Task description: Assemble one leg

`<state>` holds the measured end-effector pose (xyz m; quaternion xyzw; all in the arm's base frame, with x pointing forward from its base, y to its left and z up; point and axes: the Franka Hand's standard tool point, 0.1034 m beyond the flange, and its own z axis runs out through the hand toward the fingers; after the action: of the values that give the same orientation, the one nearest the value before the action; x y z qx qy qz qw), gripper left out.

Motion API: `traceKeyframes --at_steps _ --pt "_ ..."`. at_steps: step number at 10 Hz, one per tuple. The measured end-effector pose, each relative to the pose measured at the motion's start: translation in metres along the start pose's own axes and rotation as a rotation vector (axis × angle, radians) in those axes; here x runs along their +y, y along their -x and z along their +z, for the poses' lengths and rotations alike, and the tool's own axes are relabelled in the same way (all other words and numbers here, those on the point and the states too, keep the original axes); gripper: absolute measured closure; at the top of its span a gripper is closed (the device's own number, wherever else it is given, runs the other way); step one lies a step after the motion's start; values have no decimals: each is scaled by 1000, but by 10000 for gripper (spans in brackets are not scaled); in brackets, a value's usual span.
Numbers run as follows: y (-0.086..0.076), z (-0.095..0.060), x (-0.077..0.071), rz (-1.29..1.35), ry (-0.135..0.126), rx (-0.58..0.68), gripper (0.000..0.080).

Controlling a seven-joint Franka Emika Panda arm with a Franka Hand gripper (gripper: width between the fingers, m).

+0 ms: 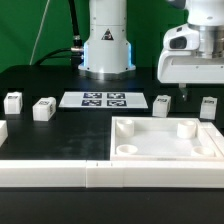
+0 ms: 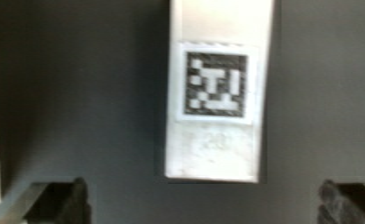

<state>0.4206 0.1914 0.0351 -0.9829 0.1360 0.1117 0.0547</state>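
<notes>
Scene: We see the Panda arm's gripper hanging above the black table on the exterior view's right, clear of every part below it.
Hand: In the wrist view the gripper shows two dark fingers set wide apart, with nothing held between them.
Task piece: A white leg lies on the dark table, its black-and-white tag turned up to the wrist camera. Its end lines up with the gap between the fingers, and neither finger touches it.
Row of posts: In the exterior view we count four small white blocks across the table. The far-left leg and second leg stand on the left. The third leg and far-right leg stand on the right.
Which one: The gripper hangs over the right pair. We cannot tell which of the two the wrist camera sees.
Marker board: The marker board lies flat in the middle of the row, just before the arm's white base.
Square piece: The large white square piece, with a raised rim and round corner holes, sits near right, nearer than the right pair.
Near edge: A long white rail runs across the near side.
</notes>
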Motion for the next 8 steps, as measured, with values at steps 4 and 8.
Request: traceKeyframes --at_steps 4,8 --pt "-6 -1 4 -4 29 -249 151" --pt "-5 0 2 17 -6 -500 151"
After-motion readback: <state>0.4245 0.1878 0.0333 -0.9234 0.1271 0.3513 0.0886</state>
